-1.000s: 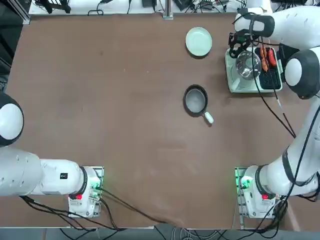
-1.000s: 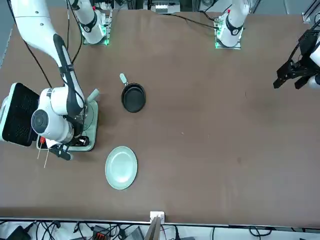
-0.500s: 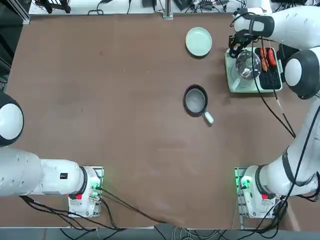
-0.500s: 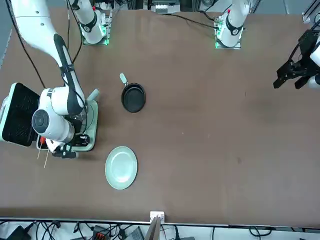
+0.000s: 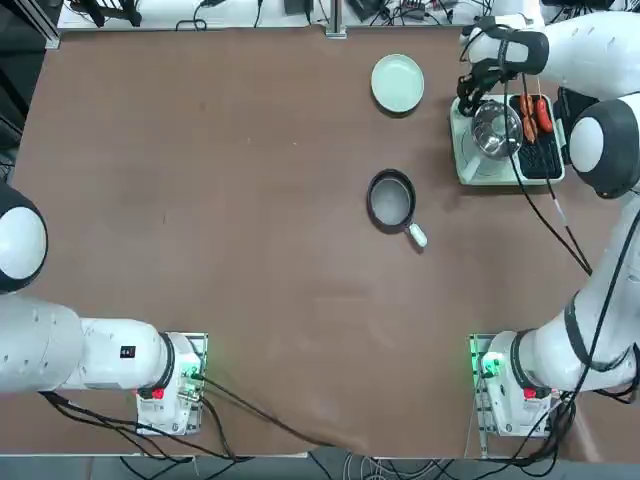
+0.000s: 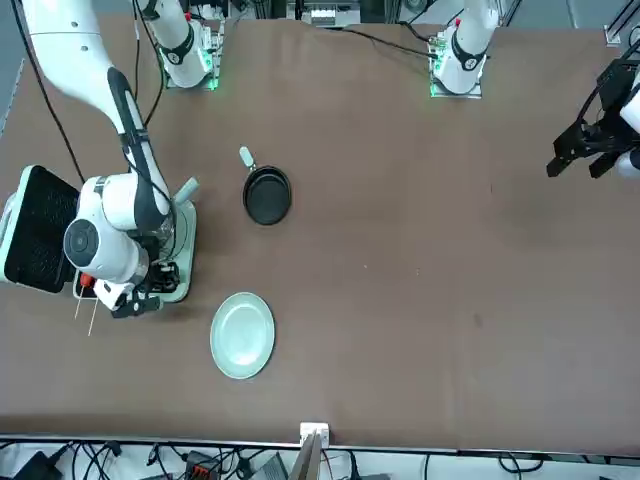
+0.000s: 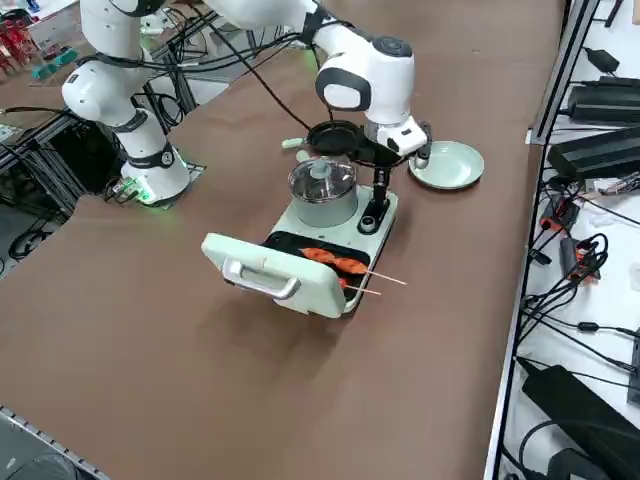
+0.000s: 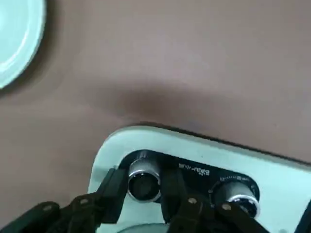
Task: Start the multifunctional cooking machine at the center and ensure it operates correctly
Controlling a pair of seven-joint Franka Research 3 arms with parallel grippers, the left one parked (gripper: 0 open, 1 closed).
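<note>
Multifunctional cooking machine (image 7: 320, 240) sits at the far right of the worktop (image 5: 230, 200), not at its centre; hinged lid (image 7: 275, 272) lies open, skewered food (image 7: 335, 263) on the grill plate, glass-lidded pot (image 7: 322, 188) beside it. Control strip carries two chrome-ringed knobs; right claw (image 8: 143, 196) straddles the nearer knob (image 8: 143, 180), fingers apart, one each side, apparently not yet pinching. Judgement: body is rigid and heavy enough to stay put; knob is small, smooth, likely slippery, so grip its ring squarely and twist gently. Plate (image 5: 397, 82) and small pan (image 5: 391, 200) lie apart on the open side; the worktop edge is close behind the machine.
</note>
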